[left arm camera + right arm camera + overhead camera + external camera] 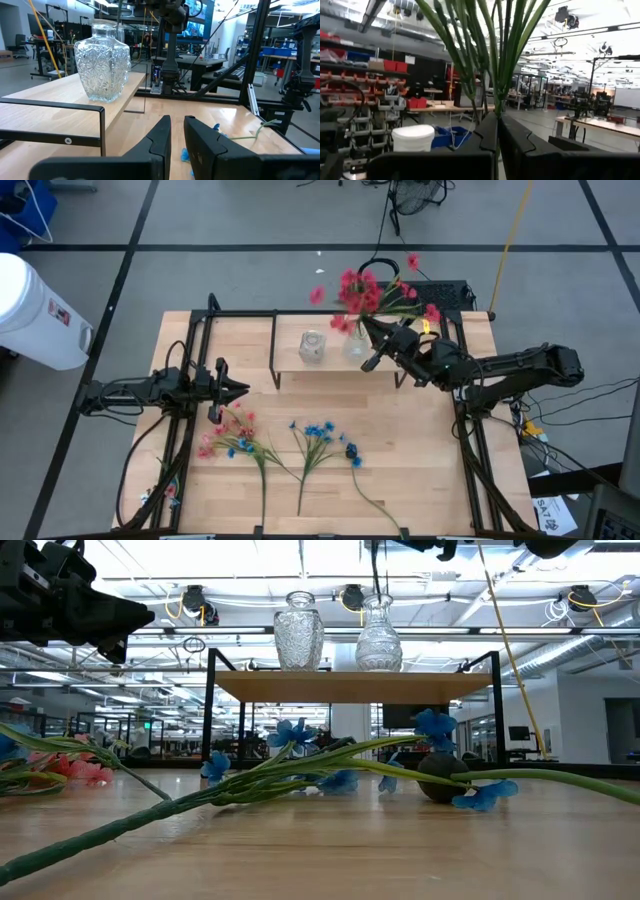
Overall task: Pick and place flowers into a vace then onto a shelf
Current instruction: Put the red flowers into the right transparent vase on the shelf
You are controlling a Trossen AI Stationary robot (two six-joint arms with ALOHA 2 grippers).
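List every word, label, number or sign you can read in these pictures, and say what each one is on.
No text can be read in any view.
White bin: a red-and-white sticker, too small to read.
White papers on the floor at the table's right corner: dark print, too blurred to read.
Screen in the room behind the shelf: bright picture, no legible words.
Red storage bins: no readable labels.

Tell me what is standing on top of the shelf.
Two clear cut-glass vases stand on the shelf: the squat vase and the slimmer vase, where the right gripper holds the red flowers. Whether stems are inside is not visible.
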